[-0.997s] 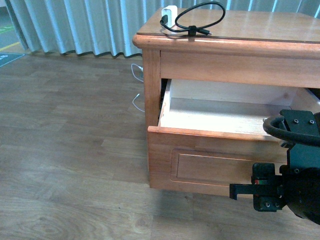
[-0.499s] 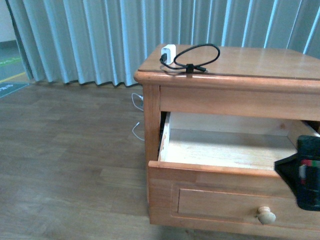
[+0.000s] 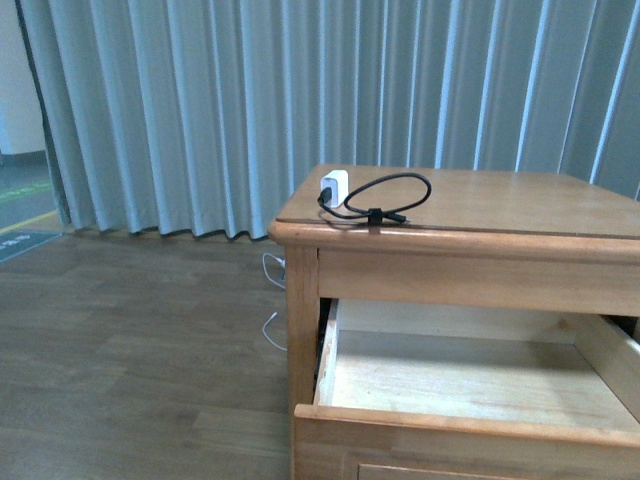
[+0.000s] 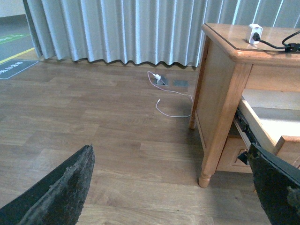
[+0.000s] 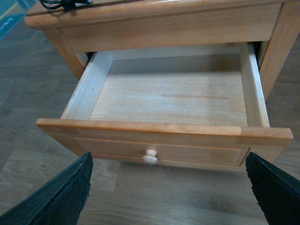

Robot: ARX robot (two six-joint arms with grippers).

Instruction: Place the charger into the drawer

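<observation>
Drawer (image 3: pixel 450 422) open, charger (image 3: pixel 334 187) up on the table (image 3: pixel 500 195).
We see our left fingers (image 4: pixel 61 192) and right fingers (image 5: pixel 61 190) spread wide, pinching nothing; beyond the pulled-out drawer, the charger sits near the table top's left corner.

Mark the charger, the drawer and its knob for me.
charger (image 3: pixel 334 186), front view, on the white plug cube.
drawer (image 5: pixel 164 131), right wrist view, on the front board's top edge.
knob (image 5: pixel 150 156), right wrist view, on its round face.
</observation>
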